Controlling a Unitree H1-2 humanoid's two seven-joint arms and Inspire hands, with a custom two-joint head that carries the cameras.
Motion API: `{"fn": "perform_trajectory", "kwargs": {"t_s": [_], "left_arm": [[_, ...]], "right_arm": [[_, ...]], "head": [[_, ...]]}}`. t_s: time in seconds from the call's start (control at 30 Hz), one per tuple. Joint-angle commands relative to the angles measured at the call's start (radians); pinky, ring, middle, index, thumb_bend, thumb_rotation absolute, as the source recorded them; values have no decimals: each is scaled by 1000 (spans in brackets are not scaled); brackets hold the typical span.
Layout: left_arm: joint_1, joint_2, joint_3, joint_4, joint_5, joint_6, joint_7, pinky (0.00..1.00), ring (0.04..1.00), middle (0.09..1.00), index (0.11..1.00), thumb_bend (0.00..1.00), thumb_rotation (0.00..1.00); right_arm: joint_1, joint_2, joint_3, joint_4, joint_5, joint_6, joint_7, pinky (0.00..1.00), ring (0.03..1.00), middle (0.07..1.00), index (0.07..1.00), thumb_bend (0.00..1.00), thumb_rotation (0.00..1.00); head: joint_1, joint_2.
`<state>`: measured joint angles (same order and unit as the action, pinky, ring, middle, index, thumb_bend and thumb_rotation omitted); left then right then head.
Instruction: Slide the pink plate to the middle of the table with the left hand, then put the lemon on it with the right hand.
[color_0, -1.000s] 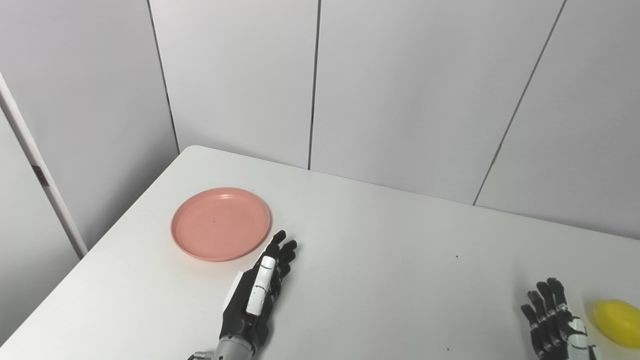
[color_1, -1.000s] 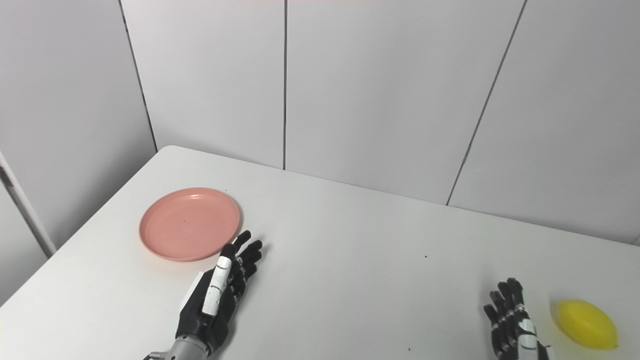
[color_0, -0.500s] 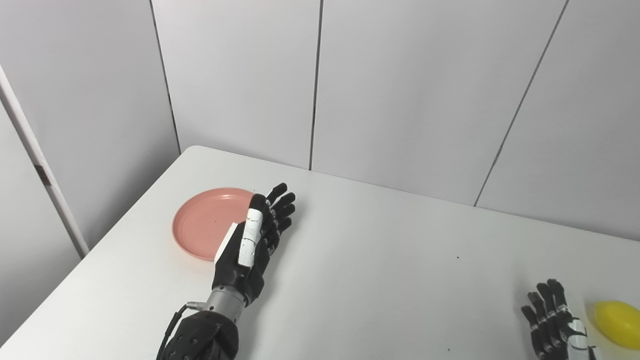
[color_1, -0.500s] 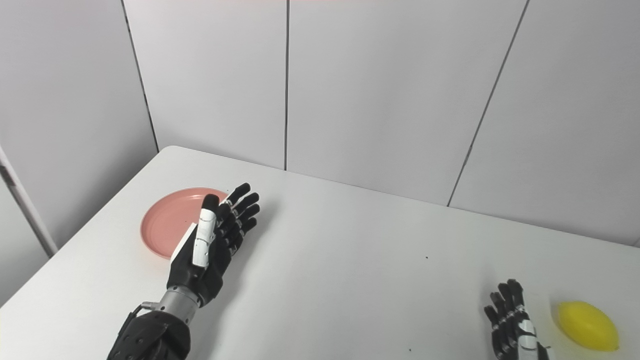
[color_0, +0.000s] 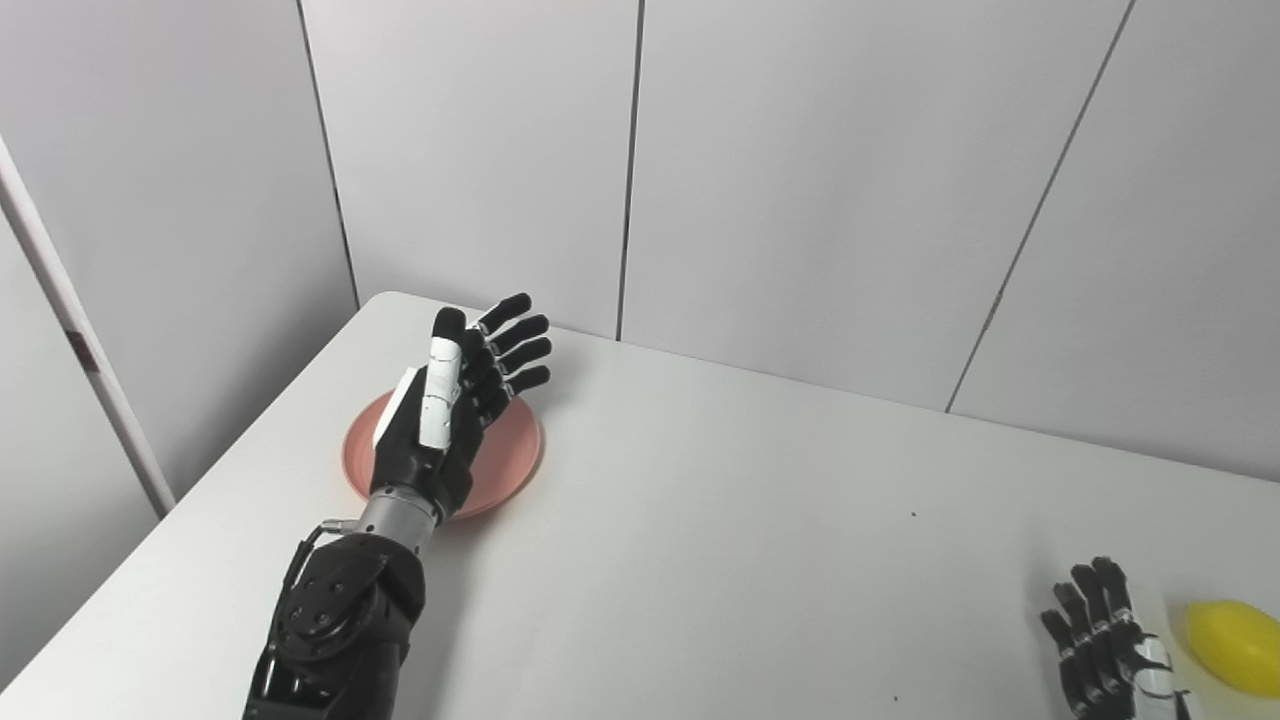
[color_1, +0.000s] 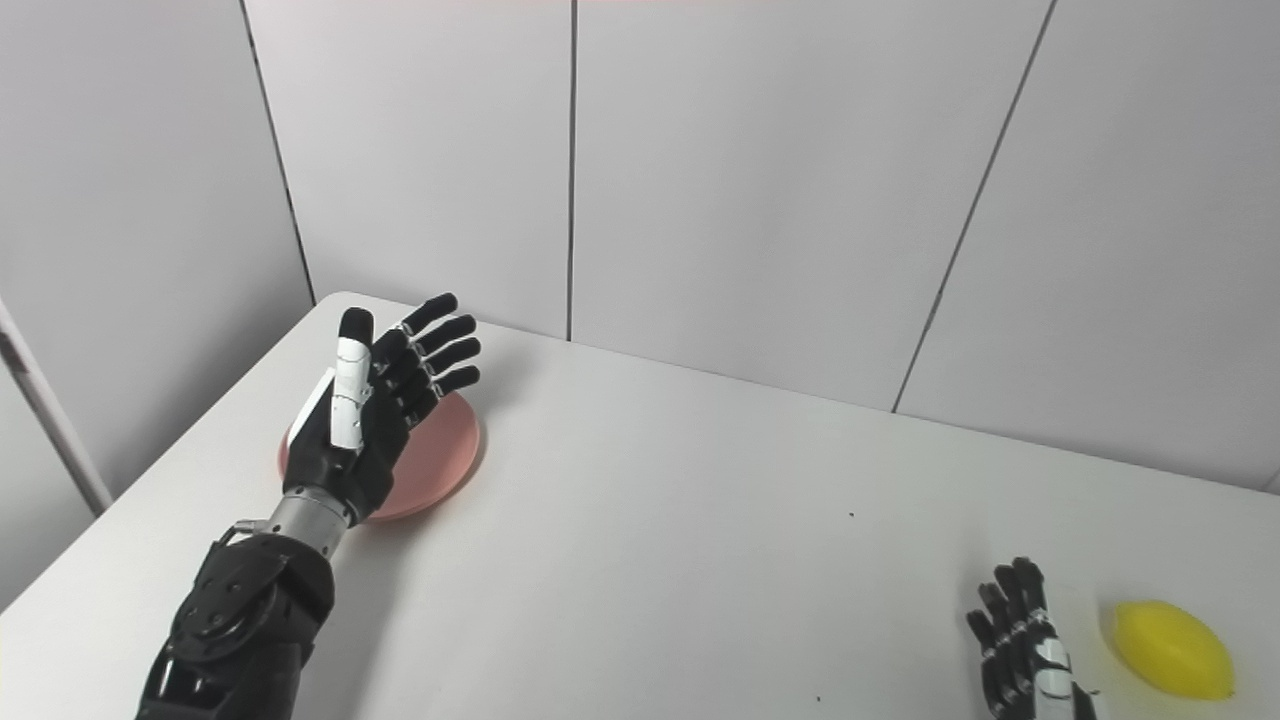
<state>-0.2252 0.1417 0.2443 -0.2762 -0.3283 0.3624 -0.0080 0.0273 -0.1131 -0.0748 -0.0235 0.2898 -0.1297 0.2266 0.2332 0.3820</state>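
A: Nearest you, your right robot hand waits with fingers spread, empty, beside the lemon.

B: And the left robot hand?

A: Spread wide, it has just advanced over the pink plate, unmoved at the counter's far-left; sliding comes next.

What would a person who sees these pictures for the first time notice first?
The eye goes first to the left robot hand, black and white, raised with fingers spread over the pink plate near the table's far left corner. Next comes the bright yellow lemon at the near right edge of the white table. The right robot hand is open, just left of the lemon.
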Motion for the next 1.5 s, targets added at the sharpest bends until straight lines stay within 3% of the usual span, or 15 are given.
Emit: {"fn": "perform_trajectory", "kwargs": {"t_s": [0.0, 0.17, 0.4, 0.83, 1.17, 1.47], "left_arm": [[-66, 46, 17, 17, 4, -81, -16, 784, 796, 793, 807, 1000, 954], [-117, 117, 31, 83, 42, -100, -10, 803, 816, 810, 838, 1000, 954], [-161, 183, 52, 191, 67, -175, -26, 778, 811, 810, 806, 1000, 989], [-226, 251, 122, 375, 78, -267, -5, 666, 746, 755, 782, 1000, 970], [-261, 298, 149, 539, 86, -331, 3, 684, 757, 761, 780, 1000, 968], [-268, 300, 157, 661, 88, -352, 24, 713, 774, 762, 780, 1000, 965]], "right_arm": [[53, 20, 9, 99, 3, -42, 15, 1000, 1000, 1000, 1000, 637, 1000], [55, 17, 10, 99, 8, -38, 21, 1000, 1000, 1000, 1000, 626, 1000], [56, 15, 7, 104, 8, -42, 23, 1000, 1000, 1000, 1000, 634, 1000], [59, 15, 3, 99, 12, -34, 21, 1000, 1000, 1000, 1000, 633, 1000], [62, 14, 3, 95, 13, -32, 22, 1000, 1000, 1000, 1000, 631, 1000], [65, 13, 4, 84, 6, -28, 17, 1000, 1000, 1000, 1000, 637, 1000]], "head": [[0, 1], [-2, 2], [-1, 3], [0, 5], [0, 6], [-5, 12]]}}
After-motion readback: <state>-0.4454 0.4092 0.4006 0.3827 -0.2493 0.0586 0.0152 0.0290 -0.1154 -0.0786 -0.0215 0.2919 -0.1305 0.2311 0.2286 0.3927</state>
